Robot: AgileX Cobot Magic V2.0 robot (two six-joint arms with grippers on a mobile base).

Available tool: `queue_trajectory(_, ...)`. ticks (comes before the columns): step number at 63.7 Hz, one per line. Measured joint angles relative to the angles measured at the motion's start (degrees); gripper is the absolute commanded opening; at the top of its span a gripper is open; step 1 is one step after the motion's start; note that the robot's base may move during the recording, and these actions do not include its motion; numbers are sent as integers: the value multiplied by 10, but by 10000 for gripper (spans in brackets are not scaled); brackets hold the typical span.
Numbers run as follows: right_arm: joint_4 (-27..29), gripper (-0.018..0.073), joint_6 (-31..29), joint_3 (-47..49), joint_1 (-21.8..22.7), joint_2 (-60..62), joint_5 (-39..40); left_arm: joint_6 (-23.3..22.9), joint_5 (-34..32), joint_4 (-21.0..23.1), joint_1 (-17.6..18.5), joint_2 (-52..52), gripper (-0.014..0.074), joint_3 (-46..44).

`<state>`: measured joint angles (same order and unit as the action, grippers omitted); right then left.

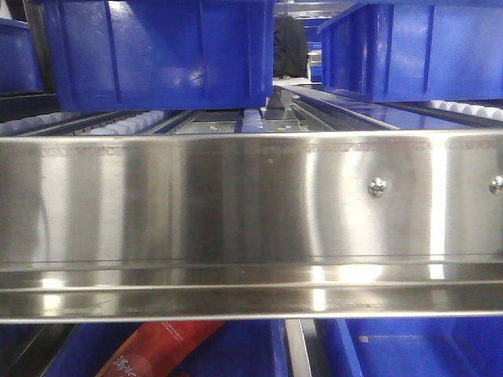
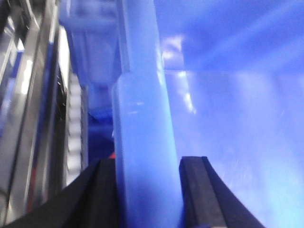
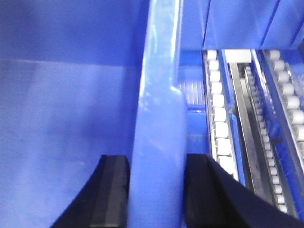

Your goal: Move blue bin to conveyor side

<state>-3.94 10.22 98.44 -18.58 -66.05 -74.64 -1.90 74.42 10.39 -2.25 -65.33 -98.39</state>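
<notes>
Blue bin (image 2: 142, 95) sits beside the rollers (image 3: 218, 118) at 3 o'clock. I've got the left gripper (image 2: 145, 166) and right gripper (image 3: 156, 161) each pinching a rim, probably tight (left's blurry), so it lifts level.

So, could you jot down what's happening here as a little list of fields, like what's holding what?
left gripper: shut on the rim of the blue bin, one finger on each side
right gripper: shut on the bin's rim the same way
beside the bin: white rollers in a track
front view: steel rail across the picture, other blue bins behind it
below the rail: red packet
black belt: not in view
</notes>
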Motion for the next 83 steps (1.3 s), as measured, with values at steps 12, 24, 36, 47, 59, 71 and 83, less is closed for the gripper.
queue_trajectory(12,7,-78,0,-7,-2,9,-1,-7,1,-6,1,39,-18,48)
queue_trajectory(24,10,-78,-1,-8,-2,10,-2,-9,2,-7,1,49,-18,57)
queue_trajectory(36,10,-78,-1,-8,-2,18,-2,-9,2,-7,1,49,-18,57)
queue_trajectory(47,10,-78,-1,-8,-2,20,-2,-9,2,-6,1,49,-18,57)
queue_trajectory(59,10,-78,-1,-9,-2,20,-2,-9,2,-5,1,49,-18,57)
queue_trajectory(71,9,-78,-1,-9,-2,20,-2,-9,-1,-2,1,49,-18,57)
queue_trajectory(83,2,-78,-1,-9,-2,20,-2,-9,-11,3,1,49,-18,57)
